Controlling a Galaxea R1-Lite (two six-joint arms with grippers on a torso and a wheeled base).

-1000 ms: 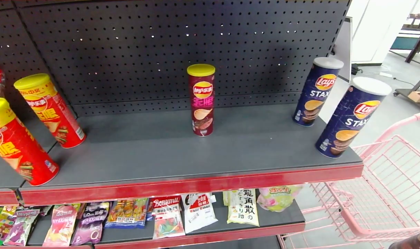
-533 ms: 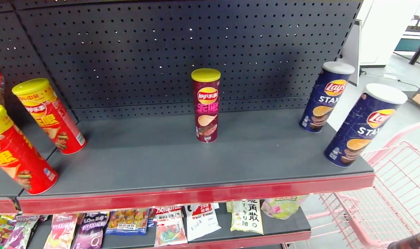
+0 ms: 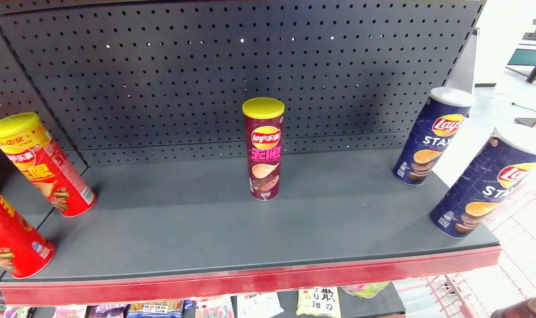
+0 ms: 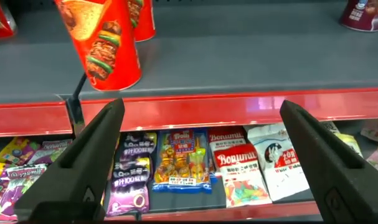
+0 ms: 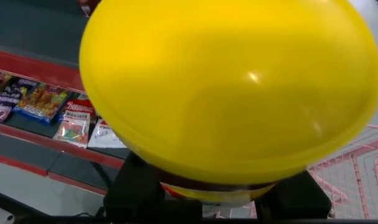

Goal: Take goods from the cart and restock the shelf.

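R gripper [image 5: 215, 194] clamped on a yellow-lidded chip can [image 5: 232, 81] (lid toward cam). L gripper [image 4: 201, 106] spread wide, empty, facing shelf [image 4: 238, 56] front near red chip can [image 4: 108, 43].

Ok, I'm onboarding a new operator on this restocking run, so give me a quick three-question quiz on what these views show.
1. Multiple choice: how many navy chip cans stand on the grey shelf? A one, B two, C four.
2. True or false: the left gripper is gripping something.
3. Fill in: the chip can in the right gripper has a ____ lid.
Key: 1 B; 2 false, it is open and empty; 3 yellow.
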